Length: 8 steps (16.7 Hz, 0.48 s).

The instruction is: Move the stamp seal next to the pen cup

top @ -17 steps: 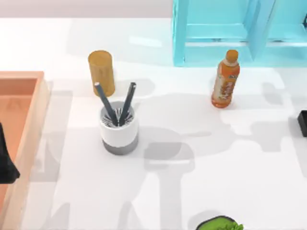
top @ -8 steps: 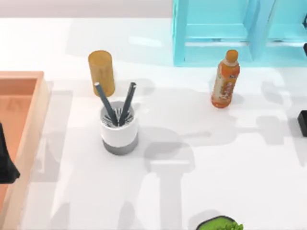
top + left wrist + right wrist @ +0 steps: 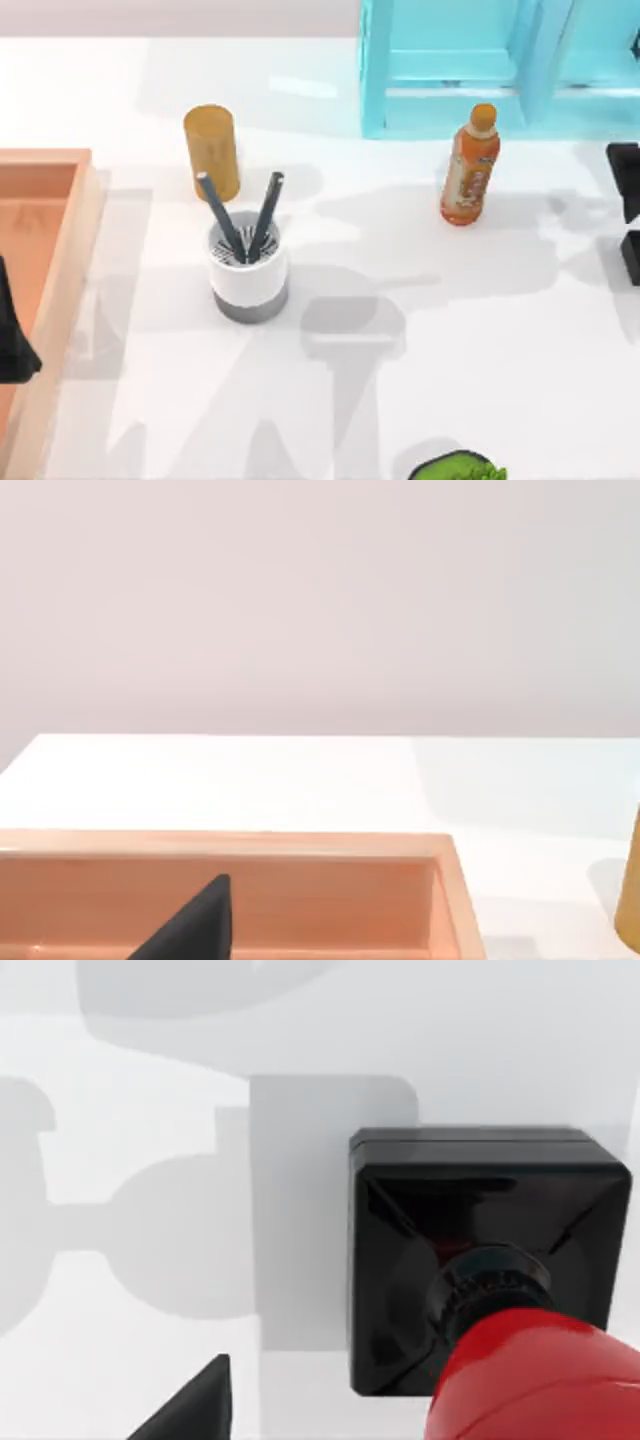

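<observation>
The stamp seal (image 3: 480, 1260), a black square block with a glossy red knob, stands on the white table directly under my right wrist camera. In the top view its black base (image 3: 632, 256) shows at the far right edge. My right gripper (image 3: 625, 178) hangs at that edge, just behind the stamp and apart from it. The pen cup (image 3: 249, 272), white with a grey base band and two dark pens, stands left of centre, far from the stamp. My left gripper (image 3: 12, 345) is parked over the wooden tray at the far left.
An amber cylinder (image 3: 211, 150) stands just behind the pen cup. An orange drink bottle (image 3: 471, 166) stands in front of a cyan shelf frame (image 3: 450, 70). A wooden tray (image 3: 60, 200) lines the left side. A green object (image 3: 458, 468) sits at the front edge.
My right arm has come into the top view at the right edge, behind the stamp, and its shadows have shifted. The stamp, the cup and the left arm have not moved.
</observation>
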{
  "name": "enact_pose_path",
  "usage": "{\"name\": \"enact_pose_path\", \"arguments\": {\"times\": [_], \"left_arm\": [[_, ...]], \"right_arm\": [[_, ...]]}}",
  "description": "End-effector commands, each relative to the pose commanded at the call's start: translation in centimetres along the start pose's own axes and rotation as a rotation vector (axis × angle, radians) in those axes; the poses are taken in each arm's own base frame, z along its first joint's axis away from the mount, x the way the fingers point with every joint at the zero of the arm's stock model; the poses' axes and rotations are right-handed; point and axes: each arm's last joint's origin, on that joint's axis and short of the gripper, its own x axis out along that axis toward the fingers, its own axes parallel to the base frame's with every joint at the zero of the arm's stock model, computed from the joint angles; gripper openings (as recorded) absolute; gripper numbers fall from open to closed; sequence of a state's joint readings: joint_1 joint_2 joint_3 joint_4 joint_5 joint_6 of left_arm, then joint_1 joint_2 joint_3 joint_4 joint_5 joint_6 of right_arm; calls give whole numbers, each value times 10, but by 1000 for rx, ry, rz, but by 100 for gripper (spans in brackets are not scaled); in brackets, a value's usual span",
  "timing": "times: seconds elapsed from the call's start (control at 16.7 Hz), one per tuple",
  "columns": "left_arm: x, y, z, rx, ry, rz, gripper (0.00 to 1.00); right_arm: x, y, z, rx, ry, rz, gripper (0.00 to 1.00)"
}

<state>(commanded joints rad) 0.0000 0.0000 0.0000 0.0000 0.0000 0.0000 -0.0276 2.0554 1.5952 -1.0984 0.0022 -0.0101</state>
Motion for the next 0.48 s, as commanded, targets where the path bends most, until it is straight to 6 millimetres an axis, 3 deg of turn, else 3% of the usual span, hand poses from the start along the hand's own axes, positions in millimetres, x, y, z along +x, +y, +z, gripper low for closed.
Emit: {"name": "enact_pose_path", "arguments": {"times": [0.18, 0.42, 0.48], "left_arm": [[0, 0, 0, 0, 0, 0, 100], [0, 0, 0, 0, 0, 0, 100], [0, 0, 0, 0, 0, 0, 100]], "right_arm": [[26, 0, -4, 0, 11, 0, 100], [29, 0, -4, 0, 13, 0, 100], [29, 0, -4, 0, 13, 0, 92]]}}
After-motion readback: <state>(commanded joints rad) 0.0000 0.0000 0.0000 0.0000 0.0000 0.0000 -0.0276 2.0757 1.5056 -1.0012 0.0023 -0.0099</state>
